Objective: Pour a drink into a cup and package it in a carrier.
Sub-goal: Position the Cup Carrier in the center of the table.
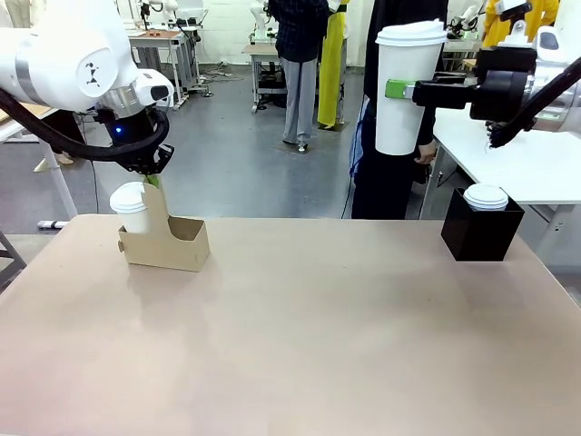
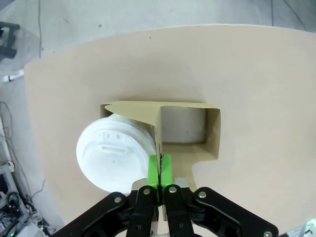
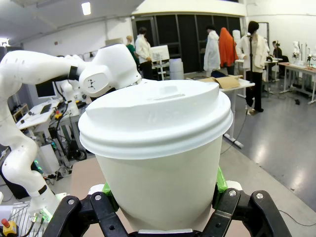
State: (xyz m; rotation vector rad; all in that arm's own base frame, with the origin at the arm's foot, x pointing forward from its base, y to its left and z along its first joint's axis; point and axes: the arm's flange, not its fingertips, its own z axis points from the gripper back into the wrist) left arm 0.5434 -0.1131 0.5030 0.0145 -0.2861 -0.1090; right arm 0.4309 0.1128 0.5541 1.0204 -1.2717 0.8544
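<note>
My left gripper pinches the carrier's upright handle tab between its pads, steadying it for loading, I judge. One lidded cup already sits in a slot, and the free slot lies beside it. My right gripper clamps a second lidded cup upright, high and well apart (level, against spills). A black box stands below it, and I see nothing across the path to the carrier.

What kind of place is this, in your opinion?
Probably a robotics lab or workshop: metal workbenches stand on a bare grey floor, and a desk holds a monitor.
</note>
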